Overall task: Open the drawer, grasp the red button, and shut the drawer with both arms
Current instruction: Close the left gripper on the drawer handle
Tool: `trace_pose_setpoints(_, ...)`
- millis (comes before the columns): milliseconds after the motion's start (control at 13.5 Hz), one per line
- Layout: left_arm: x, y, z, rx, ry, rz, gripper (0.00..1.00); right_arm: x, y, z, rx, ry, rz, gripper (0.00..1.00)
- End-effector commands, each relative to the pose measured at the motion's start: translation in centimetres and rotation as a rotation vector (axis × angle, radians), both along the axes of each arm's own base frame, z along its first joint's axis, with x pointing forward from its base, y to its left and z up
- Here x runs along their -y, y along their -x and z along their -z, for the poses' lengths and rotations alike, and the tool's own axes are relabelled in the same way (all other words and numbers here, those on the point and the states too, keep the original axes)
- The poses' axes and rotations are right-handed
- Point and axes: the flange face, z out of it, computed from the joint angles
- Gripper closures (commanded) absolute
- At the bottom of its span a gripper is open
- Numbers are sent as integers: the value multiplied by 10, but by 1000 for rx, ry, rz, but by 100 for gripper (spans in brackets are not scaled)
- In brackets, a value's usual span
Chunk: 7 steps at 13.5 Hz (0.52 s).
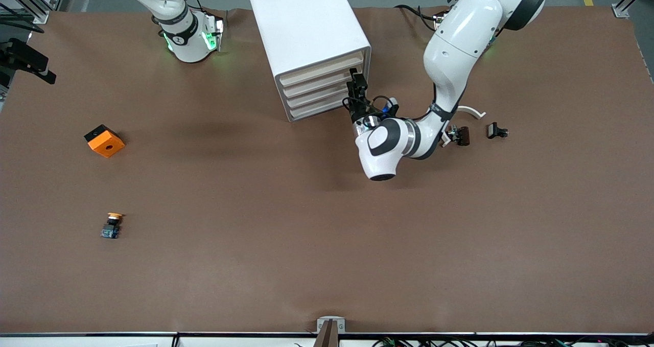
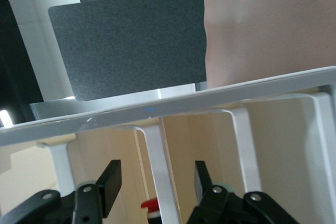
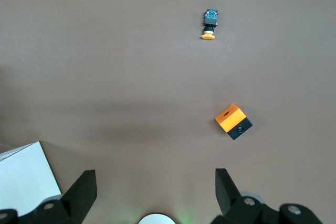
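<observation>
Your red button [image 2: 150, 206] shows its cap, a white ring and part of its black body, between the left gripper's [image 2: 155, 184] spread fingers, which hold nothing; its axis can't be read. That gripper sits at the cabinet's [image 1: 306, 25] cream drawer [image 1: 323, 74] fronts. Your right gripper [image 3: 152, 190] waits open and empty above the table [image 1: 286, 224], over the orange cube [image 3: 233, 121] and yellow button [image 3: 210, 24].

No legible text, labels, brand names, numbers or signs appear on any object in the 3 views.
</observation>
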Motion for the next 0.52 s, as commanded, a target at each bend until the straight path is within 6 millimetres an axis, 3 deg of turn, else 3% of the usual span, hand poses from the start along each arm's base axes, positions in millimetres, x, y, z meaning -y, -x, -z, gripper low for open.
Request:
trace_pose_setpoints(0,14,17,-3,-25,-6,19,36,2,6,-4,5,8,-5,0)
trace_pose_setpoints(74,17,21,-2,-27,-6,23,43,1,6,-4,5,8,-7,0)
trace_pose_setpoints(296,17,21,-1,-26,-4,24,81,2,6,-5,4,8,-5,0)
trace_pose_setpoints(444,15,18,-2,-23,-1,20,92,2,5,-8,11,10,-5,0)
